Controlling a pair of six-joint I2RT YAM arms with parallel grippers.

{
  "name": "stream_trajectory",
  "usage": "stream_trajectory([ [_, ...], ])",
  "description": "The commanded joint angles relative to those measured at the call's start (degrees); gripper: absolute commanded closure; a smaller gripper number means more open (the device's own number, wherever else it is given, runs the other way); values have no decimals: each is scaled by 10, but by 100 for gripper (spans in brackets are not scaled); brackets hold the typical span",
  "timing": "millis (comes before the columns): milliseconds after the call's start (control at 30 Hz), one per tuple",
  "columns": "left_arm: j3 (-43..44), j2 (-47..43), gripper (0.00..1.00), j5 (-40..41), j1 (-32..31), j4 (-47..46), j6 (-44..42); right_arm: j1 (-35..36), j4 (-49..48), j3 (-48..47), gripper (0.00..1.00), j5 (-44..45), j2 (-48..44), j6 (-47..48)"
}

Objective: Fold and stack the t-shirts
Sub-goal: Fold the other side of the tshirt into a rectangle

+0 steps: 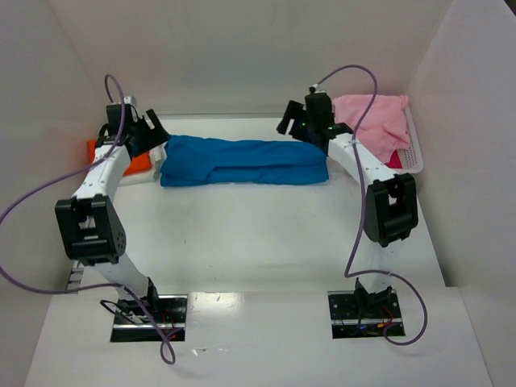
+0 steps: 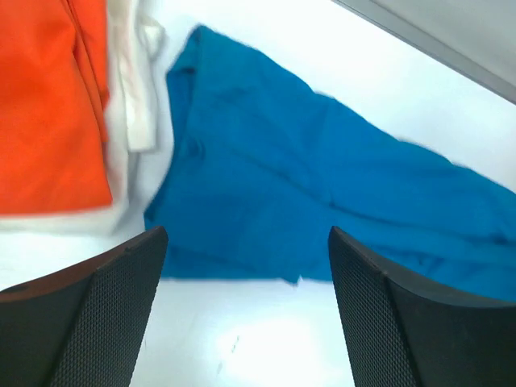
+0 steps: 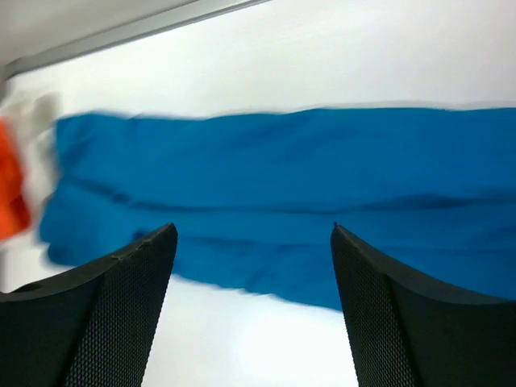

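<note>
Across the table's [image 1: 258, 234] far side, the blue t-shirt [image 1: 246, 161] is lying folded, the orange t-shirt [image 1: 139, 164] sitting at its 9 o'clock, the pink t-shirt [image 1: 372, 119] in the basket [image 1: 415, 151] at 3 o'clock. The left gripper [image 2: 246, 234] and right gripper [image 3: 254, 230] are hovering over its ends, jaws apart.

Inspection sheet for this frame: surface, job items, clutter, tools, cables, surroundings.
Surface: white table, no stains seen.
Job's things: blue t-shirt folded into a long strip across the far side; orange t-shirt at its left end; pink t-shirt crumpled in the white basket.
Clutter: white basket, far right.
Tools: left tool open, empty, by the strip's left end; right tool open, empty, by its right end.
Cables: a purple cable loops from each wrist.
Surroundings: white walls, nothing else seen.
</note>
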State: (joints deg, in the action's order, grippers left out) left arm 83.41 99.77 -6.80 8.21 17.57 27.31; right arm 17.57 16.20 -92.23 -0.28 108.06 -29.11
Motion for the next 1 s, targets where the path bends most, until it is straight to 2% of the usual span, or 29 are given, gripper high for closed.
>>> stream_trajectory([
  [0,-108,-72,12,-47,1,-27,12,66,-63,5,22,-89,11,-44],
  [167,-154,-78,15,-64,1,-34,18,125,-87,-32,32,-116,84,-85],
  [400,-152,-41,22,-62,2,-43,24,180,-66,-153,36,-135,202,-114],
  [433,-151,-40,26,-62,6,-48,24,187,-62,-167,37,-136,225,-120],
  [633,-121,14,32,-68,18,-60,29,193,-55,-251,39,-155,298,-140],
  [800,-97,45,33,-68,23,-54,29,202,-17,-356,40,-158,367,-143],
  [967,-81,61,30,-68,23,-54,20,207,19,-406,43,-163,402,-143],
])
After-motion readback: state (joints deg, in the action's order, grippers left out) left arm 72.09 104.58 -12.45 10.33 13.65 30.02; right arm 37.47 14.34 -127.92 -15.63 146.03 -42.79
